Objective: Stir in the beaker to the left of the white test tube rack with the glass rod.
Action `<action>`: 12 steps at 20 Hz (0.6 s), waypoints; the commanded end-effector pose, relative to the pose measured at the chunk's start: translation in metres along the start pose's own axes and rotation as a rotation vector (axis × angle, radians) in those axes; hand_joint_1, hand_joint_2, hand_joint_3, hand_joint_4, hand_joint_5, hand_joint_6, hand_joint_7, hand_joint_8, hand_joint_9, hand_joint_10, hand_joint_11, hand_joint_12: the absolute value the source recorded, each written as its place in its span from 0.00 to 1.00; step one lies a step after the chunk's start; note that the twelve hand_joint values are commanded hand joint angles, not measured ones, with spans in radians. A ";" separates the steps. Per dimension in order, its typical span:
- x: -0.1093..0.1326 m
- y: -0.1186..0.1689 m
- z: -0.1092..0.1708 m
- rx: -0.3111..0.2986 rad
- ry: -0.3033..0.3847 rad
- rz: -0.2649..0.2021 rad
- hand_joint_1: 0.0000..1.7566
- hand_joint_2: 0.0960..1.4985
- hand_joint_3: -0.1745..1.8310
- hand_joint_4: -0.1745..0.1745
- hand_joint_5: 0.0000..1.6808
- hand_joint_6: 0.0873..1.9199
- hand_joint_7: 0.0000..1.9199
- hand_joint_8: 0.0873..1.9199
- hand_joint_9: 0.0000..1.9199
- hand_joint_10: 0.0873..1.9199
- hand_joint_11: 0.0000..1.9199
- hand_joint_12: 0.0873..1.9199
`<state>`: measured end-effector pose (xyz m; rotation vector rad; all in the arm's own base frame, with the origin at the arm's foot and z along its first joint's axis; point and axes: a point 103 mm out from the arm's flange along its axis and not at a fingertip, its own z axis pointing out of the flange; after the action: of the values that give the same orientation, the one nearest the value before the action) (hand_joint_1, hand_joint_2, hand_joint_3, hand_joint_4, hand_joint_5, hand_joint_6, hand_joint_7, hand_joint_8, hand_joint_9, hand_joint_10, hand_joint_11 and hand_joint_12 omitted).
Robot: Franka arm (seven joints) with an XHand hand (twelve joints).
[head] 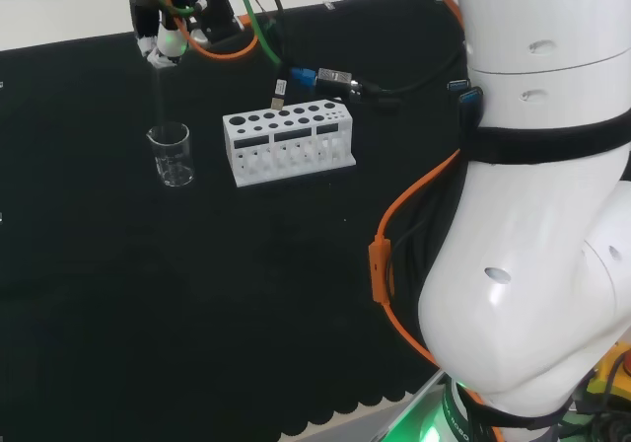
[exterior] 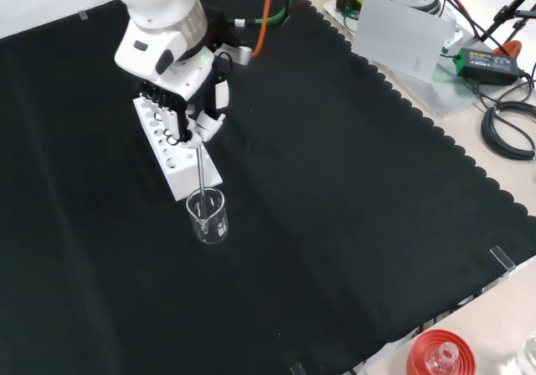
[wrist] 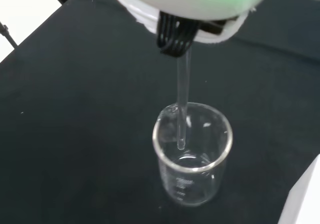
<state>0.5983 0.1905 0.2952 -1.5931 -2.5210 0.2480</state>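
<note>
Hand [exterior: 188,107] up above the beaker [exterior: 208,216], fingers curled tight round the top of the rod [exterior: 202,177]. Rod hanging straight down, tip inside the beaker, just under the rim in the wrist view [wrist: 182,134]. Beaker [head: 172,155] standing upright on the black cloth [head: 197,314], near the left end of the white rack [head: 288,144] in the head view, not touching it. Looks empty.
</note>
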 end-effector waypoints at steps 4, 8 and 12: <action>-0.025 -0.015 0.006 -0.016 -0.023 0.023 0.76 0.37 0.45 0.00 0.71 0.29 0.72 0.35 0.92 0.19 0.84 0.36; -0.024 -0.019 0.006 -0.007 -0.006 0.019 0.76 0.37 0.45 0.00 0.71 0.29 0.72 0.35 0.92 0.20 0.84 0.36; -0.020 -0.027 0.006 -0.023 -0.015 0.026 0.76 0.37 0.45 0.00 0.71 0.29 0.72 0.35 0.92 0.20 0.84 0.36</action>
<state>0.5862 0.1649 0.2857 -1.6115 -2.5126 0.2650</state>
